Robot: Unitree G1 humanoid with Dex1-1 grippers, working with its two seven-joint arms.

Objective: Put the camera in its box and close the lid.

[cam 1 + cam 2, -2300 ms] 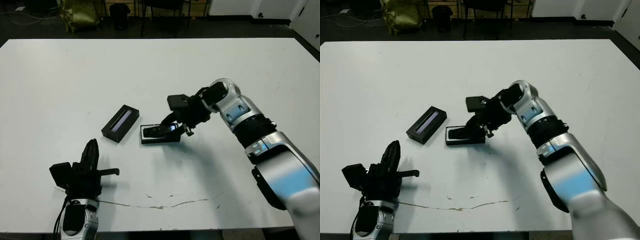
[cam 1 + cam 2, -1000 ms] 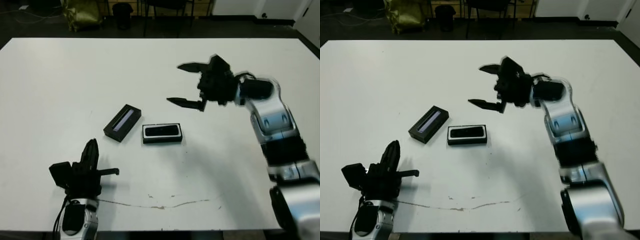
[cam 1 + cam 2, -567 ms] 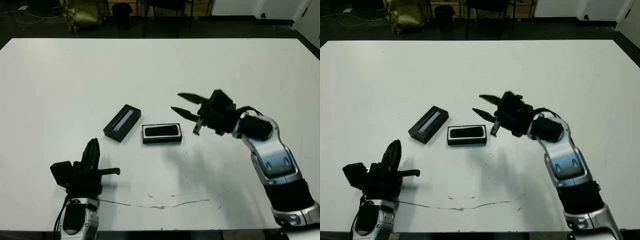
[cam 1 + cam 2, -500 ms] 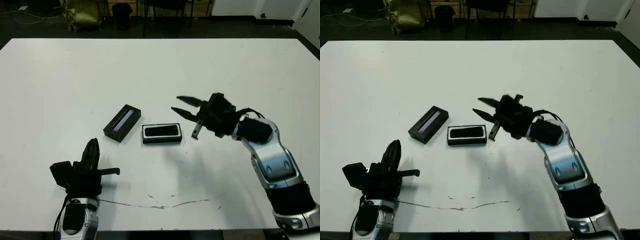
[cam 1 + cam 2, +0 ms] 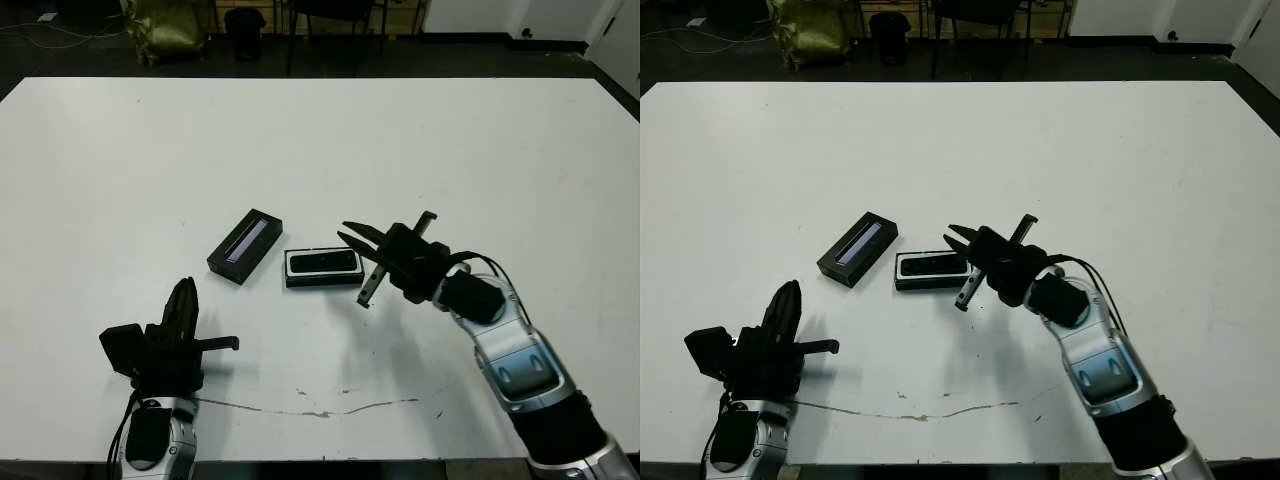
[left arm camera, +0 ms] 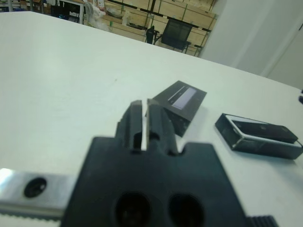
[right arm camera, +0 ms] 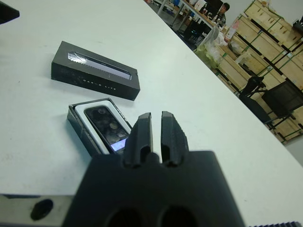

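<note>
Right hand [image 5: 368, 266] raised beside box [image 5: 323, 267], lid [image 7: 94, 71] lettering illegible

Silver-grey rounded shells cover the right arm [image 5: 520, 360], black joints between them, thin black cable looping at its wrist; both grippers matte black.

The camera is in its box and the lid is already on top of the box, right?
Not quite. The camera is in its box, but the lid is not on top. It lies on the table beside the box, which is open with the camera showing. The right wrist view shows this best.
</note>
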